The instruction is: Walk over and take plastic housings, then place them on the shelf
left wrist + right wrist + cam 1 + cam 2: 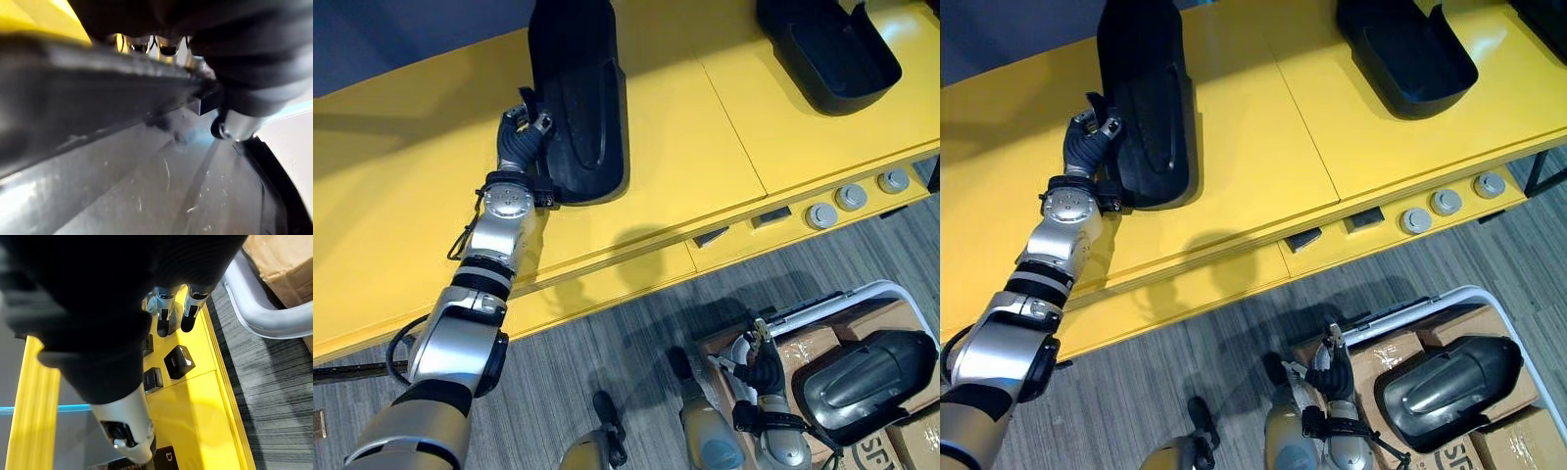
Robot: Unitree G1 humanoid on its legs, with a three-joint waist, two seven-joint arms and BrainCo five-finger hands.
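Your left hand (522, 132) is at the black housing (582, 108) on the yellow shelf (685, 147), but I cannot tell if it grips; your right hand (762, 367) hangs loose, so next set the housing down fully, then ease the left one away.

Looks like a factory or workshop floor: long yellow shelf (685, 147) with round buttons (851, 197), black plastic housings (578, 98), cardboard boxes (808, 345) in a cart (891, 287)

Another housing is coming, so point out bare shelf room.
Bare: the yellow shelf stretch between the long black plastic housing gripped by the left hand and the scooped black housing at right. Crowded: the front edge's grey round buttons.
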